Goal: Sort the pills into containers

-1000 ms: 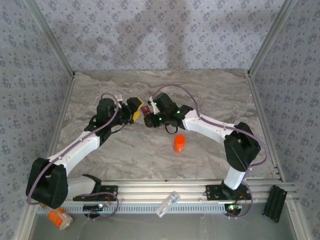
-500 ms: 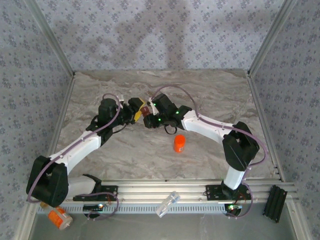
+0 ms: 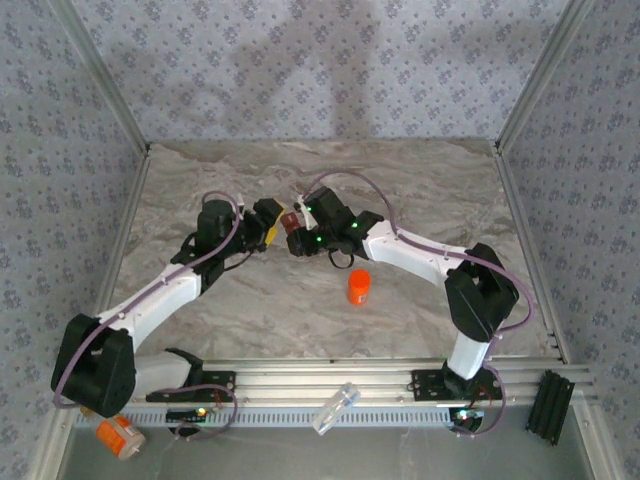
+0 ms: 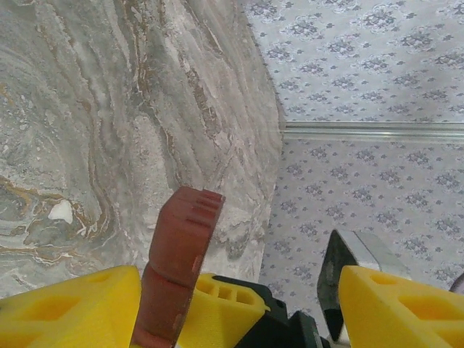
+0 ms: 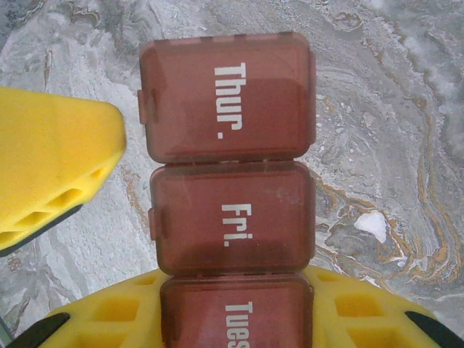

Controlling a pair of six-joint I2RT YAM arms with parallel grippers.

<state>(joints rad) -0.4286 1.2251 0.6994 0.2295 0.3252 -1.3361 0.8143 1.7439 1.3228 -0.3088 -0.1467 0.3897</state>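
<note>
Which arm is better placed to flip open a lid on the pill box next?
Probably left. The right claw is shut on the pill box, steadying it. The left claw is open, with one finger right beside the Thur. lid.

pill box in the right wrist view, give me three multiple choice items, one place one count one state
1. Where is the white patch? A on the table, apart from the pill box; B inside the box; C on top of a lid.
2. How many day lids show in the right wrist view? A one; B three; C six.
3. The Fri. lid is: A shut; B flipped open; C missing.
1A, it is part of the marble pattern right of the box; 2B, Thur., Fri. and Tues; 3A, it sits flat and closed.
</note>
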